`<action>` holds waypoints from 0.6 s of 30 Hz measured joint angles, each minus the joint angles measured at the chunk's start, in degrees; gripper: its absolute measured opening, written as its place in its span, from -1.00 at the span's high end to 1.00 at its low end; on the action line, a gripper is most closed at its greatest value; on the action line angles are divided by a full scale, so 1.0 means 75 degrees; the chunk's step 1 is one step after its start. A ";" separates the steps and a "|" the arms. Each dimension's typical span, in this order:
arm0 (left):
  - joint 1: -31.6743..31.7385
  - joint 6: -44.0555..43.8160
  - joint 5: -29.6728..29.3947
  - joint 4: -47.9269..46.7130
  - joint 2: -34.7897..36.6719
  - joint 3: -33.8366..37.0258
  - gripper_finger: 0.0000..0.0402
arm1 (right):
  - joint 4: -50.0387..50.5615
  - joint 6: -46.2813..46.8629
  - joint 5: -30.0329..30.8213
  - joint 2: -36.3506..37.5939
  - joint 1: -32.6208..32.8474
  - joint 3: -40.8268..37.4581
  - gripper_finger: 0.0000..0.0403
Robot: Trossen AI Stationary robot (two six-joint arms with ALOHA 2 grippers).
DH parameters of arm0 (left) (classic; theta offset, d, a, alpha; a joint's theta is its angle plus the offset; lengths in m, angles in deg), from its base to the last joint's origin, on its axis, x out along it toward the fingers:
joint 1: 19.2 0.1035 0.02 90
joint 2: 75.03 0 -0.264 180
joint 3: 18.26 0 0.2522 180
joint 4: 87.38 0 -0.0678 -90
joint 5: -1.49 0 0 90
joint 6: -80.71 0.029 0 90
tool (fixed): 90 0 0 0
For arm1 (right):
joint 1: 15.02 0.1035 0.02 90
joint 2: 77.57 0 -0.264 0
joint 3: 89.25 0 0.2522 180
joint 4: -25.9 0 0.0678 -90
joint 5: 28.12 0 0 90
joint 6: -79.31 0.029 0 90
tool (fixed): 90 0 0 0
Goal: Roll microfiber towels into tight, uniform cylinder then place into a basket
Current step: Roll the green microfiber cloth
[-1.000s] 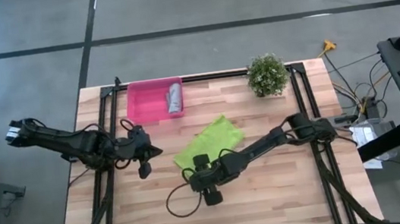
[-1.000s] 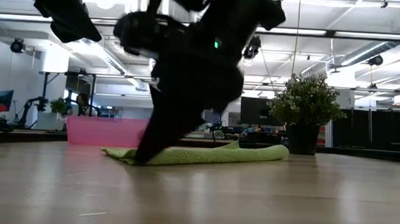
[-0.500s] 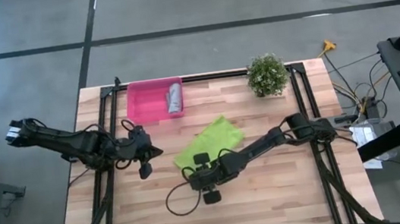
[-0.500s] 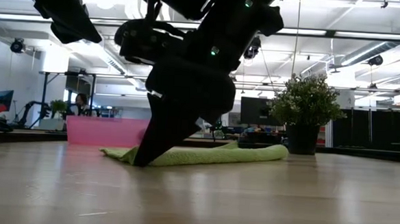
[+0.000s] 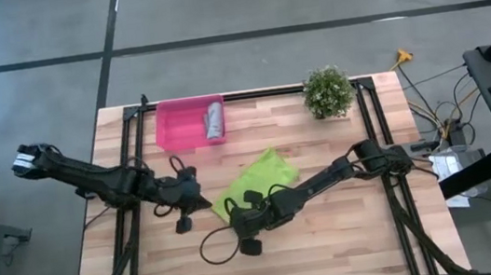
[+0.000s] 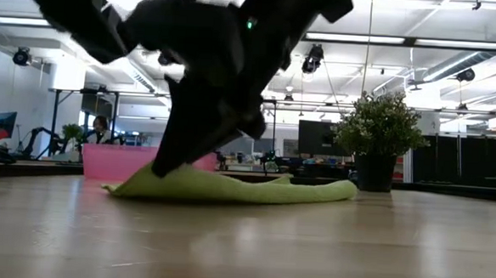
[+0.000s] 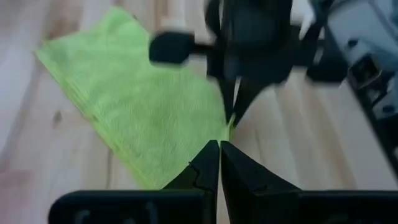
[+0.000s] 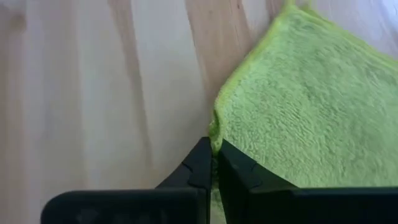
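Note:
The lime green microfiber towel [image 5: 260, 175] lies flat at the middle of the table, also seen in the low view [image 6: 254, 189]. My right gripper [image 8: 214, 155] is shut on the towel's near left corner, low over the wood [image 5: 229, 207]. My left gripper [image 7: 219, 152] is shut and points at that same corner from the table's left [image 5: 203, 201]. The grey towel [image 5: 214, 121] lies rolled in the pink basket [image 5: 179, 127] at the far left. My right gripper pinches the green towel's near left corner [image 8: 215, 132] between its two fingers, slanting down from the table's right. That corner is raised a little off the wood [image 6: 157, 170]; the remainder of the towel lies flat. My left gripper's shut tips stand well above the same corner [image 7: 228, 127], clear of it.
A small potted plant [image 5: 327, 92] stands at the far right. Black frame rails [image 5: 366, 113] run along both sides of the table. Bare wood [image 5: 333, 239] spreads toward the near edge, with a loop of cable [image 5: 217, 246] hanging from the right arm.
My right gripper has rolled about its own line and shut on the green towel's near left corner, which now stands raised off the wood. My left gripper has gone toward the table's near edge and a little down, staying shut.

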 joint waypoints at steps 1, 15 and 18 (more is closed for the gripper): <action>-0.0027 0.0104 0.0020 0.0023 -0.0109 0.0055 1.00 | -0.0006 0.0243 0.0000 0.0073 0.0029 -0.0041 0.94; -0.0208 0.1191 0.1211 0.2508 -0.1620 0.0859 0.62 | -0.1115 0.4028 0.0621 0.0397 0.0740 -0.1355 0.95; -0.0214 0.1191 0.1546 0.2867 -0.2067 0.0798 0.44 | -0.1750 0.4800 0.0616 0.0447 0.0851 -0.1730 0.95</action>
